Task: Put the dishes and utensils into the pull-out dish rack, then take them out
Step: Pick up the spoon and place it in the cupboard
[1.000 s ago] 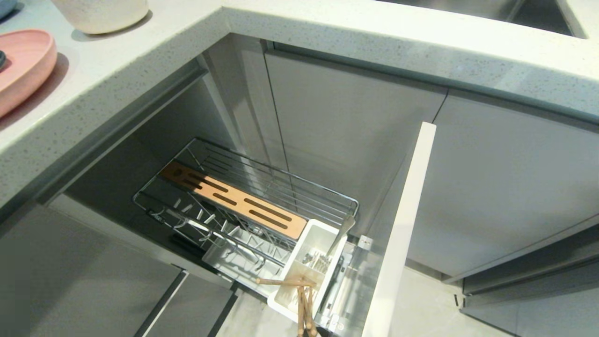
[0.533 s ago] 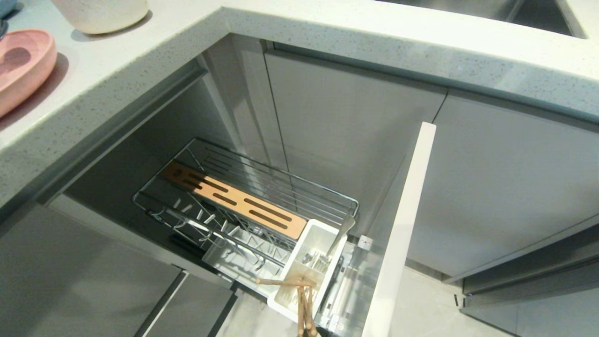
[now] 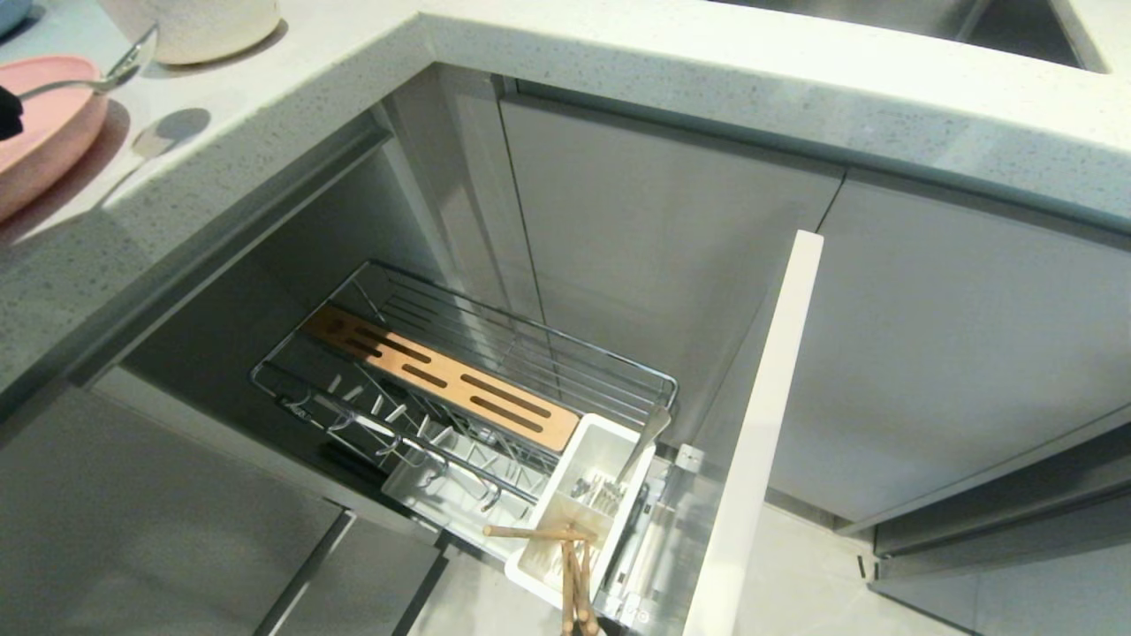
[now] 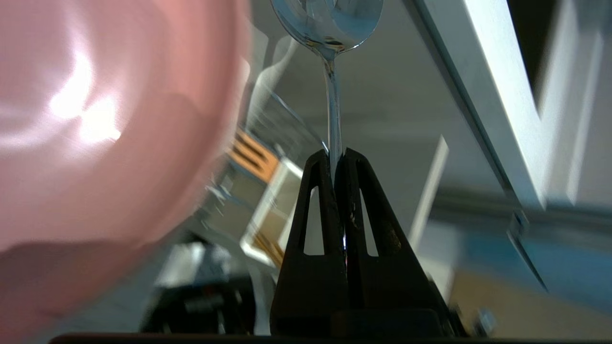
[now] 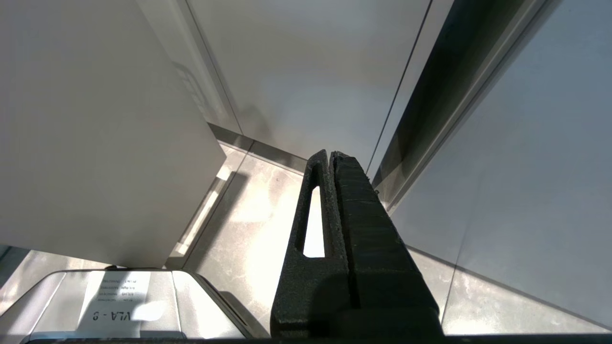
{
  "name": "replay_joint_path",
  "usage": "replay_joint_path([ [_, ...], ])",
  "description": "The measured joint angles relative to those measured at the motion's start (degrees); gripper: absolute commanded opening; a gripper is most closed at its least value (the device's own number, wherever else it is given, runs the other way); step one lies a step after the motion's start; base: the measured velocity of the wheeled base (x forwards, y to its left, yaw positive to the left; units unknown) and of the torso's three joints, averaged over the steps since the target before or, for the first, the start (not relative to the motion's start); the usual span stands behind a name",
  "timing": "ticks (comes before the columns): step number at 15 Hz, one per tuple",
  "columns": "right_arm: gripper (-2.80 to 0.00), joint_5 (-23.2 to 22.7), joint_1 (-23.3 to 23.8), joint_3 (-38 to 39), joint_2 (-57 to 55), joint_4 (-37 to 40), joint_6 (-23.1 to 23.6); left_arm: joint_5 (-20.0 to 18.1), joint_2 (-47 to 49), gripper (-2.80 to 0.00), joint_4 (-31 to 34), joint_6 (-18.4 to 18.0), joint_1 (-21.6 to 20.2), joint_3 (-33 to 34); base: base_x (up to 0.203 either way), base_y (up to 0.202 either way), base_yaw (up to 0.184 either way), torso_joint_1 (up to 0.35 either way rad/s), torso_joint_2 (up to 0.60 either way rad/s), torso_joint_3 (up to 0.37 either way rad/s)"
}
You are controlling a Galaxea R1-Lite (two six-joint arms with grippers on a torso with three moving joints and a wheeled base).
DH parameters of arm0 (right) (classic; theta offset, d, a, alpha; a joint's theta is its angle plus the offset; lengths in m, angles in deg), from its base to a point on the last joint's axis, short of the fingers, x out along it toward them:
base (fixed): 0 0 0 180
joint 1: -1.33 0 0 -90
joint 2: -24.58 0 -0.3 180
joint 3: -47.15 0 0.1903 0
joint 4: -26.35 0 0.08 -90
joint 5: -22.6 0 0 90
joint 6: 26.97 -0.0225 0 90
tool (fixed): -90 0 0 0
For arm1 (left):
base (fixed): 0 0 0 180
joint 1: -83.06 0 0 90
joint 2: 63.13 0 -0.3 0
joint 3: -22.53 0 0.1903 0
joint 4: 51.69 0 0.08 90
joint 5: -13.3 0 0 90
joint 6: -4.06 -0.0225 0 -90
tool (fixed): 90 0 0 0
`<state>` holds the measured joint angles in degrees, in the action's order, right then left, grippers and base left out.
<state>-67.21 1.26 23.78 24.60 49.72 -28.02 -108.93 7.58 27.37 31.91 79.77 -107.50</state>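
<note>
Speckled grey countertop wrapped around the corner, with the dish rack pulled out below it and chopsticks sitting in its white tub. Up top at the left edge, the spoon hung over the pink plate, near the cream bowl. From the left wrist, the left gripper was clamped on the spoon handle, bowl end sticking straight out past the tips, plate just beside. Right wrist: right gripper pressed together, down by the cabinets.
</note>
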Motion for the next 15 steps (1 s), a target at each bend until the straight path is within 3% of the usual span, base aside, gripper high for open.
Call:
replay_joint_path([
  [3,-2.8,0.0,0.0,0.0,0.0,0.0,0.01,-5.7,-1.23,-2.8,5.0,-0.96,5.35,0.43,0.0,0.0,0.0,0.0,0.0,0.0],
  [5,-2.8,0.0,0.0,0.0,0.0,0.0,0.0,-8.88,-1.99,-2.8,7.7,-3.85,6.95,0.48,0.0,0.0,0.0,0.0,0.0,0.0],
  [9,-2.8,0.0,0.0,0.0,0.0,0.0,0.0,-11.01,-2.84,-2.8,15.93,-17.22,9.22,0.37,0.0,0.0,0.0,0.0,0.0,0.0],
  [12,-2.8,0.0,0.0,0.0,0.0,0.0,0.0,-7.23,-1.26,-2.8,20.59,-27.36,13.84,-0.42,0.0,0.0,0.0,0.0,0.0,0.0],
  [15,-2.8,-0.01,0.0,0.0,0.0,0.0,0.0,1.57,2.5,-2.8,21.35,-29.66,19.8,-2.98,0.0,0.0,0.0,0.0,0.0,0.0],
])
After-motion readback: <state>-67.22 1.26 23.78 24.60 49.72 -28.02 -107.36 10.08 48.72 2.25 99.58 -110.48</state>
